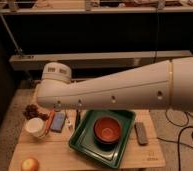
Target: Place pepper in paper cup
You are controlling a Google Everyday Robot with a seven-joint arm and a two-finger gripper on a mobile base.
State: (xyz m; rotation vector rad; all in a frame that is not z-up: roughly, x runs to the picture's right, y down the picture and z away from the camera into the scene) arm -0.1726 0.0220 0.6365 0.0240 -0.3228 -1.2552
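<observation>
Pepper: we see the pepper [50, 120] as a thin red-orange streak lying on the wooden table [90, 162]. It lies between the paper cup [35, 127] and a grey-blue object [58, 121]. Its upper end runs into the shade under the arm, and we cannot tell whether it touches the cup.
Paper cup: upright near the table's left edge, just left of the pepper.
Gripper: the arm hides most of the gripper. It is high above the table. We cannot tell whether it is spread, clenched or grasping anything.
Hidden: the white arm [120, 90] crosses from the right and covers the back of the table.
Around: the dark red grapes [32, 110] lie behind the cup. The orange bowl [107, 130] sits in the tray, with a grey flat item [141, 133] to the tray's right. An orange fruit [30, 164] at the front left is cut off by the bottom edge.
</observation>
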